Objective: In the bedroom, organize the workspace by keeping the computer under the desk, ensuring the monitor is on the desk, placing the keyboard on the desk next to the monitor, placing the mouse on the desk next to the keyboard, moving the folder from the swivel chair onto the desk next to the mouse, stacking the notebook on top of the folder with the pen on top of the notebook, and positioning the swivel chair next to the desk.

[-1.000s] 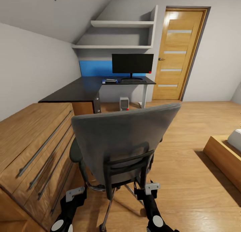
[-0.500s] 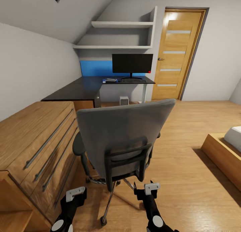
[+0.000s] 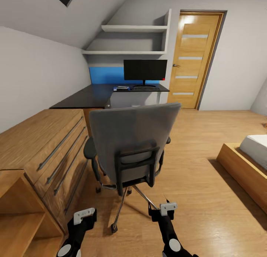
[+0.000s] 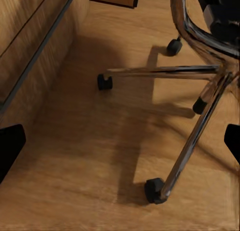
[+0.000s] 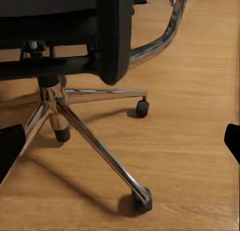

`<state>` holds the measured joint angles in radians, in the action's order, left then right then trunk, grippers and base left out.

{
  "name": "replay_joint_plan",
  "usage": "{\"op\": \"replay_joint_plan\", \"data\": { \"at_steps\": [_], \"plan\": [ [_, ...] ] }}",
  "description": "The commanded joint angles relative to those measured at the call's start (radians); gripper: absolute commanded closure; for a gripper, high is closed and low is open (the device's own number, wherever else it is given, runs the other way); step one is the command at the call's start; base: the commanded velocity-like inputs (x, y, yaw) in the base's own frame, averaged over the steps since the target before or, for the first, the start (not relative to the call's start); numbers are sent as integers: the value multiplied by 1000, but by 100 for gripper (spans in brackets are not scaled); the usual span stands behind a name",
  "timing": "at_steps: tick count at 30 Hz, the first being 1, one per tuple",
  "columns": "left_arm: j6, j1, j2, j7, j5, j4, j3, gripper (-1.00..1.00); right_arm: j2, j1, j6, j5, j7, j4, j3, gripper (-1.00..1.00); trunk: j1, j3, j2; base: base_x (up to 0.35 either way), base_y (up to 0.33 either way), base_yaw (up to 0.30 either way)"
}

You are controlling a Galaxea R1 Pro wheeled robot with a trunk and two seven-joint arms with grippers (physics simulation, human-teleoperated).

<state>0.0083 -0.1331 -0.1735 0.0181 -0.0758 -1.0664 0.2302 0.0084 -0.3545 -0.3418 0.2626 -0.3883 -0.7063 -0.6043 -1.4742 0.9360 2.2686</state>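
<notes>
The head view is taking in the whole room: the swivel chair (image 3: pixel 129 145) is standing at centre with its grey back toward the camera, and beyond it, at 12 o'clock, the black L-shaped worktop (image 3: pixel 89 97) is carrying the monitor (image 3: pixel 145 70) with the keyboard (image 3: pixel 144 88) lying just in front of its stand. A small blue-and-grey stack (image 3: pixel 121 88), too small to make out clearly, is resting at 9 o'clock of the keyboard.

The wrist views are giving the close detail of the chair's chrome star base (image 4: pixel 200 106) and black casters (image 5: pixel 141 201) sitting on the wood floor (image 5: pixel 190 141).

A light wooden drawer cabinet (image 3: pixel 44 145) is running along 9 o'clock of the chair, between the robot and the worktop's near wing. A door (image 3: pixel 193 60) is showing at 1 o'clock and a bed (image 3: pixel 248 157) at 3 o'clock.

The left pincer (image 3: pixel 84 215) and right pincer (image 3: pixel 163 208) are hovering low behind the chair base, both spread wide and gripping nothing.
</notes>
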Motion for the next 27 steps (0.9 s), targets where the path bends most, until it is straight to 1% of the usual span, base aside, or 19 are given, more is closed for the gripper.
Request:
{"op": "replay_joint_plan", "data": {
  "at_steps": [1, 3, 5, 6, 7, 12, 18, 27],
  "plan": [
    [1, 0, -1, 1, -8, 4, -2, -100, -1, -1, -7, 10, -5, 1, -6, -100, 1, 1, 0, -217, -182, 0],
    [1, -1, -1, 1, -8, 7, -14, -100, -1, -1, -7, 10, -6, 1, -6, -100, 1, 1, 0, -162, -209, 0],
    [1, -1, -1, 4, -8, 9, -36, -100, 0, -1, -7, 10, -6, 1, -6, -100, 1, 1, 0, -104, -240, 0],
    [1, -1, -1, 5, -8, 10, -49, -100, 0, -1, -8, 10, -6, 1, -6, -100, 1, 1, 0, -74, -259, 0],
    [1, -1, -1, 8, -8, 12, -73, -100, 1, -1, -10, 10, -7, 1, -6, -100, 1, 1, 0, -47, -275, 0],
    [1, -1, -1, 11, -7, 24, -109, -100, 3, -1, -31, 12, -7, 0, -5, -100, 1, 1, 0, -25, -288, 0],
    [1, 0, -1, 13, -7, 31, -120, -100, 5, -1, -46, 11, -7, 1, -5, -100, 1, 1, 0, -6, -238, 0],
    [1, 0, -1, 13, -7, 33, -122, -100, 5, -1, -49, 12, -7, 1, -5, -100, 1, 1, 0, 26, -53, 0]
  ]
}}
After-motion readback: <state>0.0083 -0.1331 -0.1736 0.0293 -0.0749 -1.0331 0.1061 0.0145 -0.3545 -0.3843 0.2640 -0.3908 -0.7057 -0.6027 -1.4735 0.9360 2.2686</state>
